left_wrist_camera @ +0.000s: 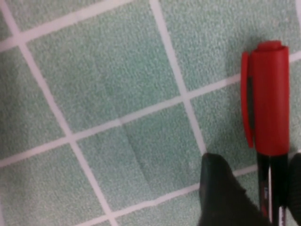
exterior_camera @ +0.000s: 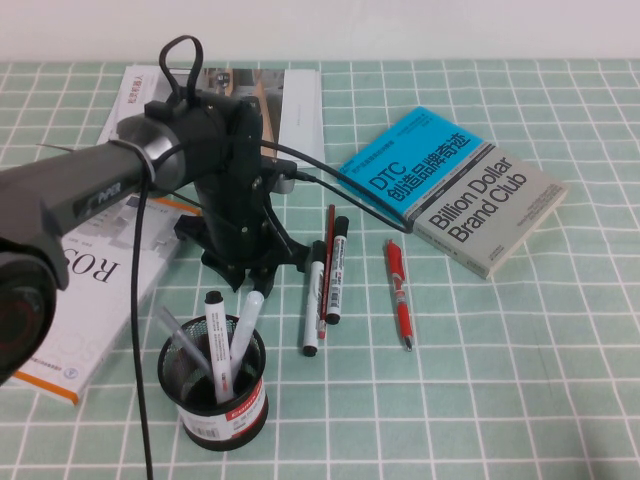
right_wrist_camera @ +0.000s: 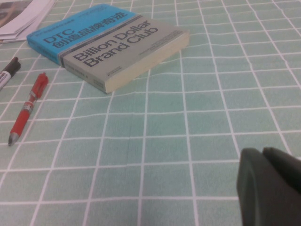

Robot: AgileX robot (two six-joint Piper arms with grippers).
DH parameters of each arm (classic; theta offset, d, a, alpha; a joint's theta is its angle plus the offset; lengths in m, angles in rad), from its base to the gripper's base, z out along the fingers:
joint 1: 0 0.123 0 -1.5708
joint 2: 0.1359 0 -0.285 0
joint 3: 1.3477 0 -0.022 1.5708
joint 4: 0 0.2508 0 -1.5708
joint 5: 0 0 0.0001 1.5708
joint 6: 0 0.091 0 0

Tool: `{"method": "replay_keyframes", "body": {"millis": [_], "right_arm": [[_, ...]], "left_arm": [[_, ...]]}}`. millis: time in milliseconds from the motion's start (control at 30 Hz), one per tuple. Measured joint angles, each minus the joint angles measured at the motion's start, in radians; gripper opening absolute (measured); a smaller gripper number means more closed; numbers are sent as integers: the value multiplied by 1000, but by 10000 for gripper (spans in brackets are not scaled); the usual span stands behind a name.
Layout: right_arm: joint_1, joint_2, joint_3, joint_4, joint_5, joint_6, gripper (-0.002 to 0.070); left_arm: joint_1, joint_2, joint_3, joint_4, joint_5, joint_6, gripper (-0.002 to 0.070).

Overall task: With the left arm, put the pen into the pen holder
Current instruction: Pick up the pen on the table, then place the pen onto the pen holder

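Note:
The pen (left_wrist_camera: 265,94), with a bright red cap and a barrel that looks dark in shadow, sits between the fingers of my left gripper (left_wrist_camera: 273,197), which close on its barrel just above the green checked cloth. In the high view my left gripper (exterior_camera: 243,272) points down just behind the pen holder (exterior_camera: 213,392) and hides the pen. The pen holder is a black mesh cup with a red-and-white label, and several pens stand in it. My right gripper (right_wrist_camera: 263,169) hangs over bare cloth, fingers together and empty. It is out of the high view.
Two black-capped white markers (exterior_camera: 313,296) and a slim dark-red pen (exterior_camera: 329,245) lie right of the left gripper. A red click pen (exterior_camera: 400,292) lies further right. A blue-and-grey book (exterior_camera: 455,188) lies at the back right, magazines (exterior_camera: 95,270) at the left.

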Motion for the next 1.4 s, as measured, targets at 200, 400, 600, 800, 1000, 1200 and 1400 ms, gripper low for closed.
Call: {"method": "replay_keyframes", "body": {"millis": [200,400,600,800,1000,1200,1400], "right_arm": [[0,0,0,0,0,0,-20],[0,0,0,0,0,0,-20],[0,0,0,0,0,0,-20],[0,0,0,0,0,0,-20],[0,0,0,0,0,0,-20],[0,0,0,0,0,0,-20],[0,0,0,0,0,0,-20]], "left_arm": [[0,0,0,7,7,-2,64],[0,-4,0,0,-14,48,63],[0,-144,0,0,-132,65,63],[0,-350,8,-9,-216,94,63],[-6,-581,194,-74,-365,162,63],[-30,-856,548,-85,-704,216,63],[-32,-1063,920,-90,-1066,169,63]]}}
